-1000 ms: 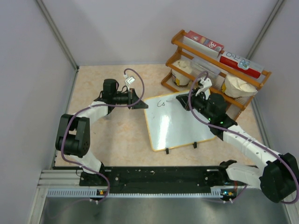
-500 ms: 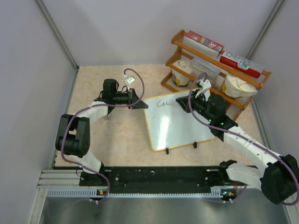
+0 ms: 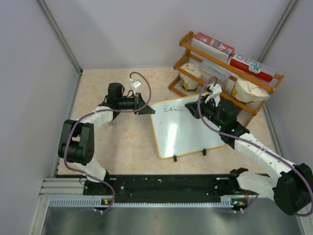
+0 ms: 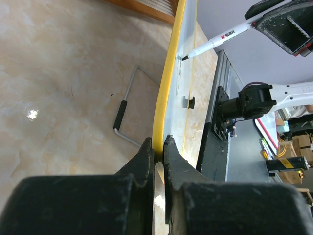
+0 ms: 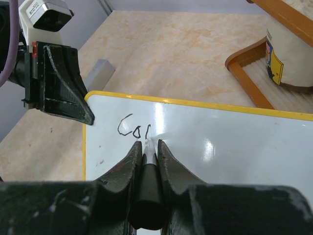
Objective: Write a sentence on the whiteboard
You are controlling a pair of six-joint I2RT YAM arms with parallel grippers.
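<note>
The whiteboard [image 3: 188, 128] lay tilted on the worktop [image 3: 122, 142], right of centre, propped on its two black feet [image 3: 175, 158] at the near edge, with a wooden rack [image 3: 225, 66] just behind its far right corner. The left fingers [image 3: 146, 110] met the board at its far left corner. In the left wrist view, these fingers [image 4: 152, 147] were nearly pressed together, pinching the yellow rim [image 4: 166, 83] between their tips, and the board ran away from them edge-on. A wire stand [image 4: 128, 115] showed behind the board, resting on the worktop.

The right fingers [image 3: 199, 105] hovered over the far edge of the board, a little right of the lettering [image 3: 171, 108]. From the right wrist, these fingers [image 5: 138, 151] were closed to a narrow gap and clamped a white-bodied marker [image 5: 147, 196] between them, its black tip pointing down at the white surface. The tip touched the board just right of the thin black letters [image 5: 133, 126], which read roughly "Col" near the far left corner. The left wrist view showed the same marker [image 4: 220, 38] slanting in, its nib against the board face.
</note>
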